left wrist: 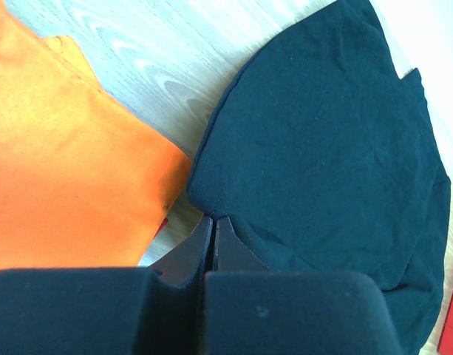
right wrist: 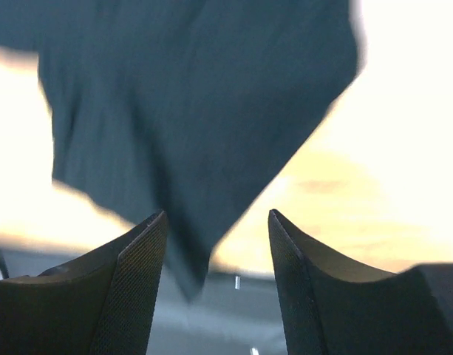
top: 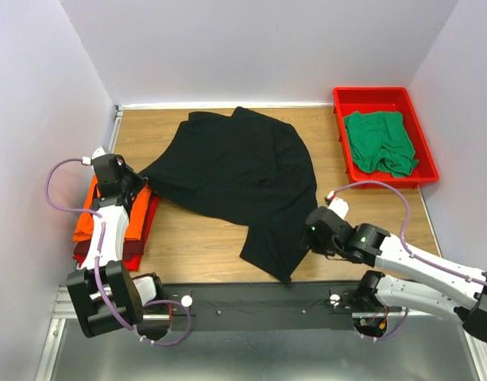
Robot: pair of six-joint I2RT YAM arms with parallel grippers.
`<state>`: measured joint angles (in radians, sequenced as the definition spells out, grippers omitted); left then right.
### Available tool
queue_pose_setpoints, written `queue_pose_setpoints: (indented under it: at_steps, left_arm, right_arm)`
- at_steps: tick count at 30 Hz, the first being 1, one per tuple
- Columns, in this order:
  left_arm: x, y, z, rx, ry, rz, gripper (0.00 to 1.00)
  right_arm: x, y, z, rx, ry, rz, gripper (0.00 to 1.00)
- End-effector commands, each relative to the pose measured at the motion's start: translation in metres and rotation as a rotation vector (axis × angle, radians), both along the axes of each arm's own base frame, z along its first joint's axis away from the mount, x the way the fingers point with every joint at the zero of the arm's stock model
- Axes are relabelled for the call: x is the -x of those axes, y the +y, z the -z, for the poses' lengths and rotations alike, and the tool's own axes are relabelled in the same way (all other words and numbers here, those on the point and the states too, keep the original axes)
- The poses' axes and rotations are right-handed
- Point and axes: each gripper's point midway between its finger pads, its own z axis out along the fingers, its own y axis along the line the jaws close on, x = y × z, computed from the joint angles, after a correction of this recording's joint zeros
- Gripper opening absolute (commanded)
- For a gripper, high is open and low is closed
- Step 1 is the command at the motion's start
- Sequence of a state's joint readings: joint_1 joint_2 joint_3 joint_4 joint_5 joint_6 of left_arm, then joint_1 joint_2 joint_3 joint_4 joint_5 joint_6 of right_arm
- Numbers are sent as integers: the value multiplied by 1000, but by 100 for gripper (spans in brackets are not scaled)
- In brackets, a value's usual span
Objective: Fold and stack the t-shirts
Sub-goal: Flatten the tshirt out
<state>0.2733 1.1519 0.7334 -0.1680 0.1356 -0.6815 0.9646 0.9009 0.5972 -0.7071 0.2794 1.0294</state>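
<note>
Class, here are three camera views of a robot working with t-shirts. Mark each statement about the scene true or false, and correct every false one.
1. The green t-shirt lies inside the red tray. True.
2. The right gripper has its jaws shut. False: its jaws stand apart, with a corner of the black t-shirt just ahead of them.
3. The orange t-shirt lies on top of the dark red t-shirt. True.
4. The black t-shirt is neatly folded. False: it lies spread out and rumpled on the table.
5. The left gripper has its jaws closed at the black t-shirt's edge. True.
</note>
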Motion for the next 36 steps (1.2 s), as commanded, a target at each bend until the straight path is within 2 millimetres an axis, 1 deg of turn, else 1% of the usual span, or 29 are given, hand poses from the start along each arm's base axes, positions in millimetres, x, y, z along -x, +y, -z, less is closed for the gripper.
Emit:
queue_pose_setpoints:
  at_steps: [1, 2, 4, 5, 8, 9, 11, 13, 15, 16, 19, 20, 22, 25, 27, 36]
  left_arm:
    - [-1, 2, -12, -9, -30, -6, 0]
    - [-1, 1, -11, -4, -30, 2, 0]
    - [-3, 1, -11, -3, -32, 4, 0]
    - [-3, -1, -12, 2, -36, 11, 0]
    - [-4, -2, -13, 7, -39, 19, 0]
    - [-4, -2, -13, 6, -42, 19, 0]
    - [-4, -3, -15, 11, -49, 24, 0]
    - [-5, -4, -15, 16, -50, 26, 0]
    - [-5, -5, -16, 18, -54, 29, 0]
    - [-5, -5, -18, 17, -58, 29, 0]
    - [-6, -5, -21, 14, -65, 28, 0]
    - [-6, -5, -22, 14, -68, 29, 0]
    - [-6, -5, -21, 18, -64, 28, 0]
    - [-6, -5, -19, 19, -61, 28, 0]
    - [-6, -4, -18, 19, -60, 26, 0]
    - [-6, -4, -18, 20, -58, 22, 0]
  right_arm:
    - [-45, -42, -10, 103, -122, 282, 62]
    - [-52, -54, -5, 118, -108, 318, 60]
    - [-64, -59, -3, 104, -116, 321, 58]
    - [-70, -67, 1, 90, -93, 354, 57]
    - [-82, -72, 1, 66, -93, 357, 53]
    - [-88, -74, 2, 34, -82, 374, 53]
    - [-94, -74, 5, 5, -71, 371, 50]
    - [-99, -73, 14, -33, -37, 379, 48]
    - [-99, -73, 21, -57, -7, 384, 46]
    - [-97, -74, 29, -61, 9, 391, 45]
    - [-96, -69, 35, -101, 25, 390, 42]
    - [-92, -68, 40, -112, 39, 392, 42]
    - [-93, -61, 41, -149, 44, 382, 41]
    - [-87, -58, 50, -173, 71, 392, 41]
    - [-82, -59, 55, -173, 82, 396, 42]
    - [-74, -63, 67, -154, 104, 401, 42]
